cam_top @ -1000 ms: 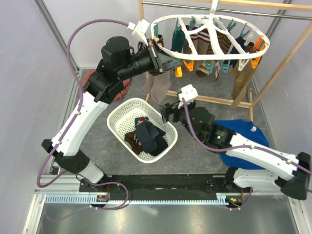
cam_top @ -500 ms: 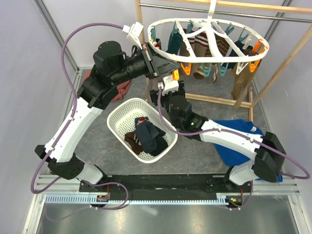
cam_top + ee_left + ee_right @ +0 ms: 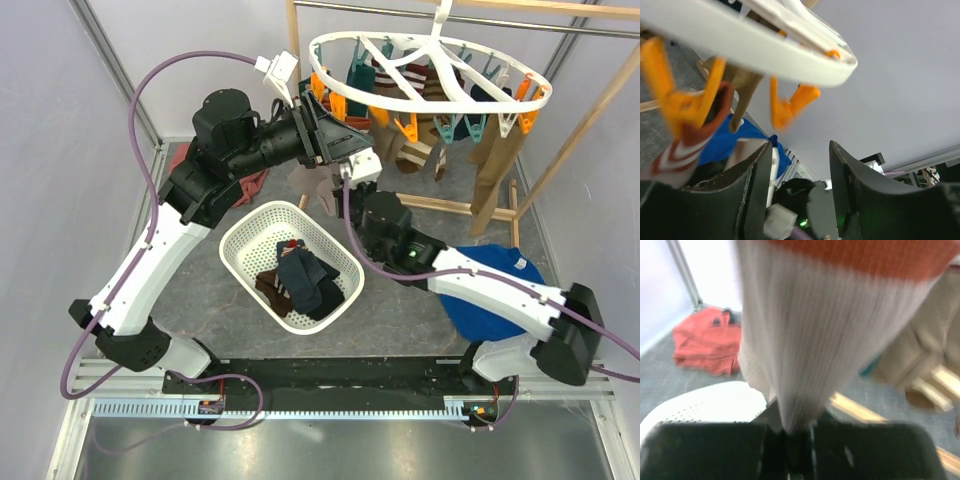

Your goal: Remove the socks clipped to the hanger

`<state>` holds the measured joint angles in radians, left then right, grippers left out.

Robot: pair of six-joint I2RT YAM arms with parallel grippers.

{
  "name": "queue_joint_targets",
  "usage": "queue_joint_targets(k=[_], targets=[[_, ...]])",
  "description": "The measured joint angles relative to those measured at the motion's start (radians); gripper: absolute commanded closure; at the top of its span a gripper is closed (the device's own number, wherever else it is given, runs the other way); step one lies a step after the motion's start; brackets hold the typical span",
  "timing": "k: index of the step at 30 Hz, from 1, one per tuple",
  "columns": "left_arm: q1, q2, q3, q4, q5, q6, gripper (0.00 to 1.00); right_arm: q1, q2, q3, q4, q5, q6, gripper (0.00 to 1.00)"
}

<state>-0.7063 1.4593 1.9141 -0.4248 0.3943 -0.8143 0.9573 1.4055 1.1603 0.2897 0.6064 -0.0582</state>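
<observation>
Garment [image 3: 255, 183]: a rust-red heap on the counter [image 3: 392, 322], far left, partly behind the left arm.
Left gripper [image 3: 800, 150]: raised to the hanger's left edge; its jaws stand apart with nothing between them (only the right arm shows through the gap). The white ring passes just above the fingers [image 3: 754, 190].
Clips [image 3: 677, 105]: orange, hanging under the ring beside the left gripper; one pinches a red-and-white cuff.
Basket [image 3: 250, 222]: white and perforated, on the counter below the left gripper. Dark and brown socks lie heaped inside it.
Pale sock [image 3: 805, 340]: ribbed, with an orange-red band at the top. It hangs straight down under the hanger's left edge, and its lower end is pinched.
Right gripper [image 3: 787, 432]: reaching up under the left gripper; its jaws are closed tight on the pale sock's lower end.
Hanger [image 3: 440, 104]: white oval ring with spokes, hung from the rail at top centre and tilted a little. Orange and teal clips hang all round it.
Socks [image 3: 428, 82]: brown-cream striped, teal, navy and brown ones dangle from the clips under the ring; others are in the basket.
Cloth [image 3: 500, 262]: blue, on the counter at right, partly under the right arm.
Frame [image 3: 575, 123]: wooden; its slanted post stands right of the hanger.
</observation>
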Motion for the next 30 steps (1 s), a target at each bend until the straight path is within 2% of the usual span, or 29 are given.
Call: queue_joint_targets(k=[4,11,19,30], targets=[[0.005,-0.003,0.023,-0.025,-0.009,0.036,0.4,-0.004,-0.114,-0.057,-0.049,-0.051,0.048,1.0],[0.034,-0.002,0.094,-0.158,-0.106,0.115,0.39,-0.006,-0.236,-0.089,-0.093,-0.114,0.096,1.0],[0.039,0.026,0.141,-0.228,-0.177,0.182,0.39,-0.006,-0.251,-0.1,-0.149,-0.144,0.119,1.0],[0.089,0.087,0.225,-0.241,-0.143,0.212,0.37,-0.013,-0.275,-0.1,-0.179,-0.216,0.161,1.0]])
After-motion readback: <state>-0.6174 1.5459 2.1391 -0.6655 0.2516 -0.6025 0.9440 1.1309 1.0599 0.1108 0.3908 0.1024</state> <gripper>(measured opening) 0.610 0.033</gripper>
